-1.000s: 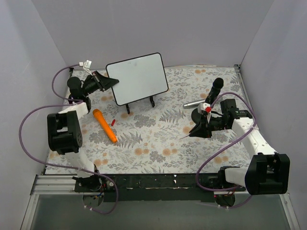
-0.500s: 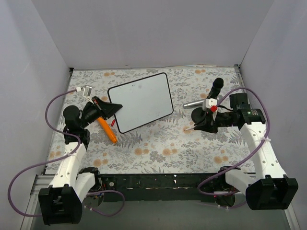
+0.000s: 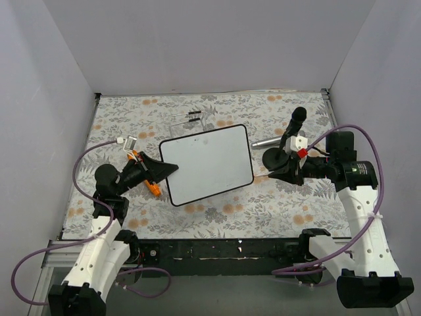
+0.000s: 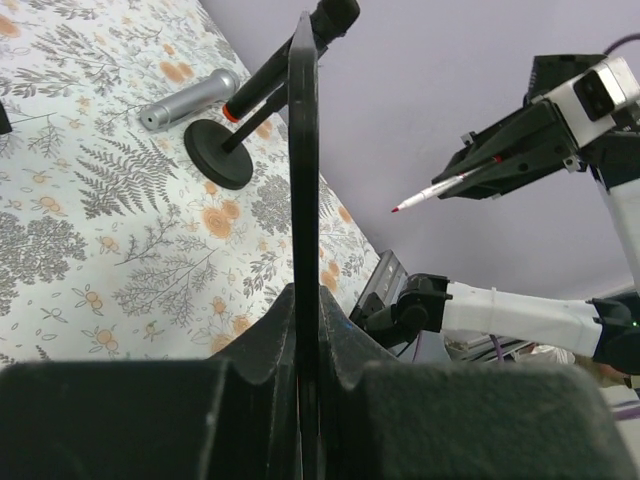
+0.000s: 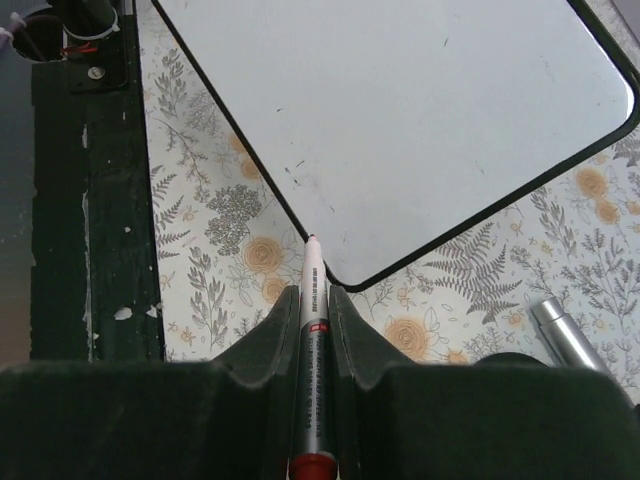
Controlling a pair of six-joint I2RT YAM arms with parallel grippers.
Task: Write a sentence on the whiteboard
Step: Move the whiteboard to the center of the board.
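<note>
**Board off its stand and brought to the pen**

Since the earlier frames the whiteboard [image 3: 210,164] has left its wire stand [image 3: 189,117], which now lies alone near the far edge of the table [image 3: 230,212]. The board has come from the far left toward the middle. The right arm has risen beside the board's right edge.

The left fingers [image 3: 168,169] are clenched on the middle of the board's left edge. The right fingers [image 3: 281,171] are clenched on a red marker [image 5: 311,330], its tip pointing at the board. The white face carries no writing yet, only a few faint specks.

The step in hand looks like bringing the tip to a starting place. The marker should probably move toward the far left corner of the board, so that two lines of words have room. Only one edge is gripped, so the board will likely swing or bend under a hard press. Light contact, or resting the board's free edge on the table, should give steadier strokes.

The right wrist view puts the tip right over the black frame beside a rounded corner, but cannot tell contact. The left wrist view sees the board edge-on and shows clear air between the red tip and the board's face. Only the top view shows the whole blank face. It also shows an orange stick [image 3: 154,189] half hidden under the left arm, and a silver cylinder [image 3: 266,141] and a black post [image 3: 295,122] toward the far right.
</note>
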